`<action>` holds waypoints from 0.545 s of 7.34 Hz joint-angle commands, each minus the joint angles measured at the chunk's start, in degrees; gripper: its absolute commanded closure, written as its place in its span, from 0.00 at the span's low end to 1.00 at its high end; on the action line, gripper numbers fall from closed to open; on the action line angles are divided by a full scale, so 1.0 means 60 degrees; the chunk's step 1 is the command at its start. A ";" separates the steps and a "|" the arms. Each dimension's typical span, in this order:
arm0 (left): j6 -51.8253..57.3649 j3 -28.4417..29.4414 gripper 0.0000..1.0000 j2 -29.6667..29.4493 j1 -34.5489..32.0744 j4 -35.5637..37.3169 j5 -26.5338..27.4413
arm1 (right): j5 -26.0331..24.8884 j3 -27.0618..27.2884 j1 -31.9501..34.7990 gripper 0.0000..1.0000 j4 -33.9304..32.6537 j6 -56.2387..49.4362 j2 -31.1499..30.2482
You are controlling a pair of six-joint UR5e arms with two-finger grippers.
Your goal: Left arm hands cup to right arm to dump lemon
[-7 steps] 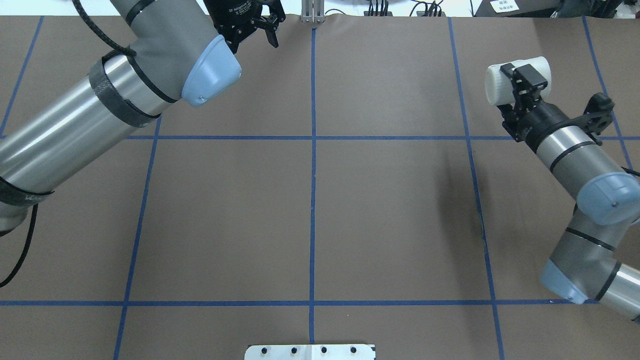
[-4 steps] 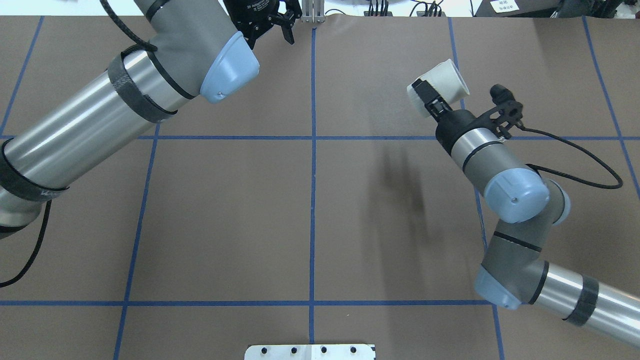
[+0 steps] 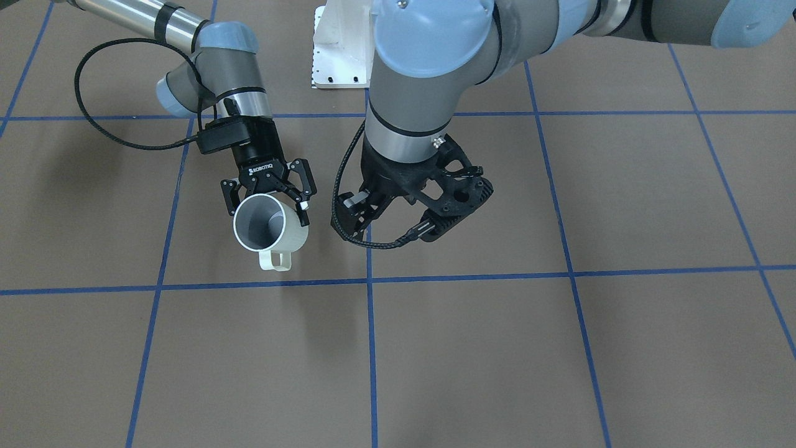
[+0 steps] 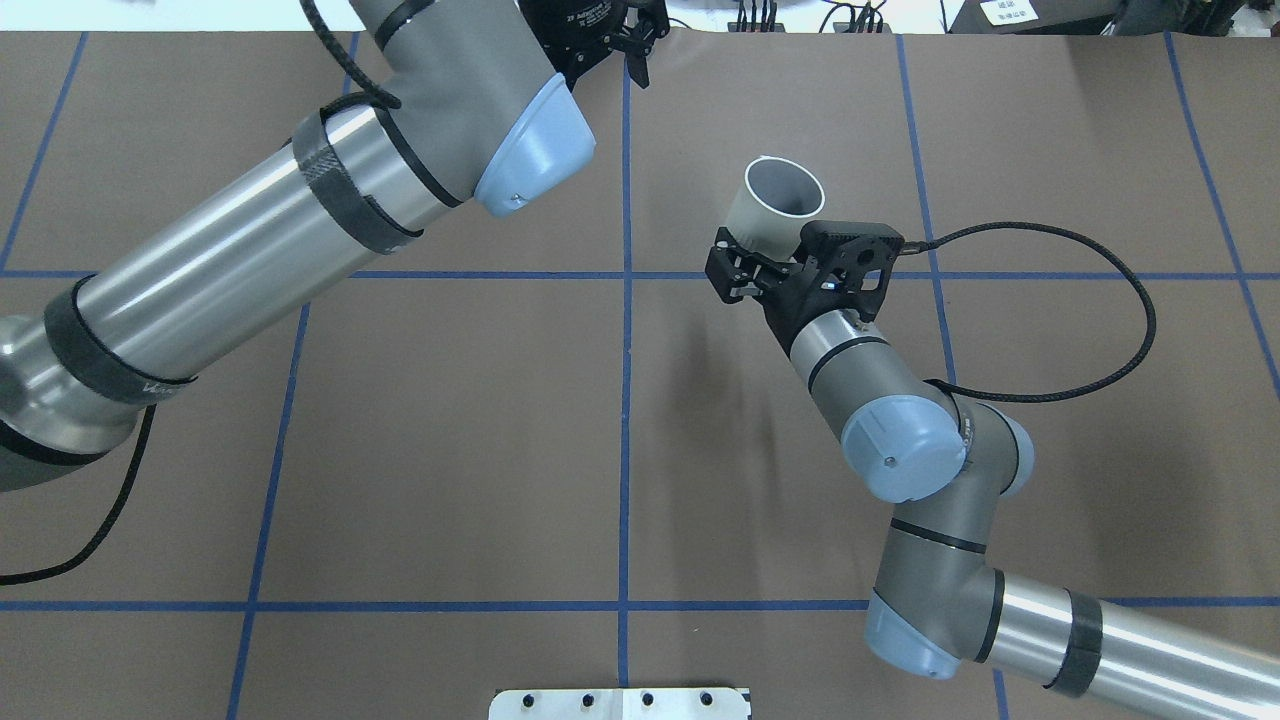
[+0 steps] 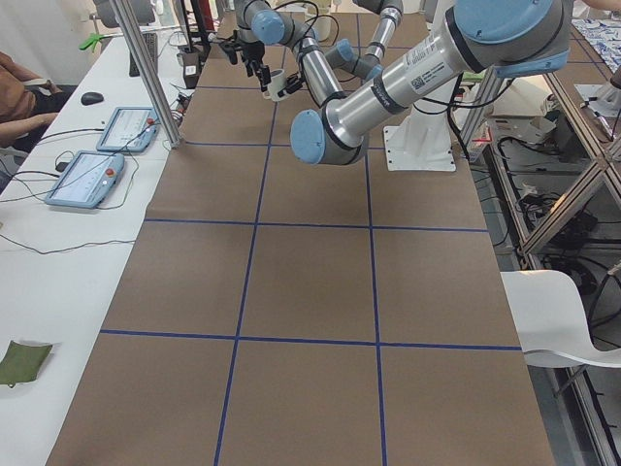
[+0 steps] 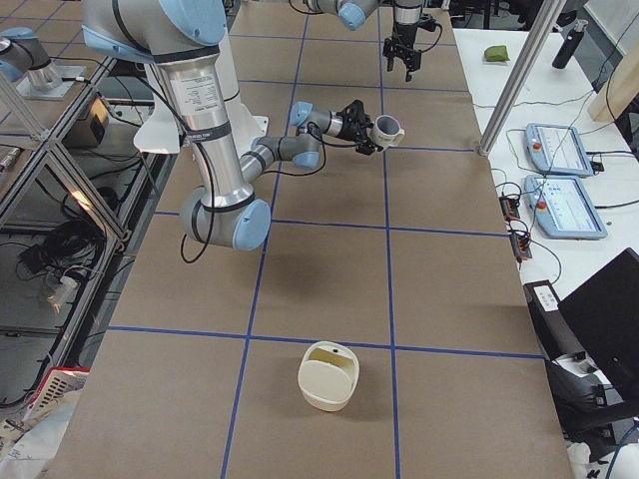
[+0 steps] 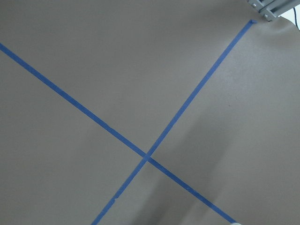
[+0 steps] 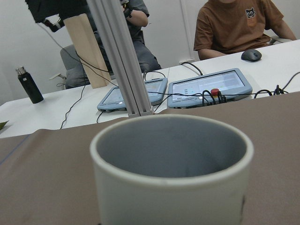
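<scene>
One white cup (image 4: 783, 195) is swinging in from the right side and tipping back mouth-up above the middle of the table (image 4: 450, 450), our right gripper (image 3: 267, 202) is squeezing it tight, our left gripper (image 4: 608, 60) is hanging open, and we are seeing no lemon, so we are guessing the dumping is done.

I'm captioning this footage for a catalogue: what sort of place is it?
Probably a robotics lab: a table taped into a blue grid, control pendants with red buttons, people seated alongside.
</scene>
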 commanded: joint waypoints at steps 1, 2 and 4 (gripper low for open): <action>0.0054 0.0567 0.05 -0.0483 0.0211 0.0029 0.0033 | -0.1124 -0.0682 -0.0499 0.93 -0.0123 -0.1737 0.0705; 0.0054 0.0568 0.09 -0.0513 0.0314 0.0058 -0.0025 | -0.1637 -0.1077 -0.0617 0.92 -0.0124 -0.1814 0.0853; 0.0054 0.0496 0.14 -0.0513 0.0826 0.0452 -0.0040 | -0.2008 -0.1096 -0.0721 0.91 -0.0095 -0.2180 0.1000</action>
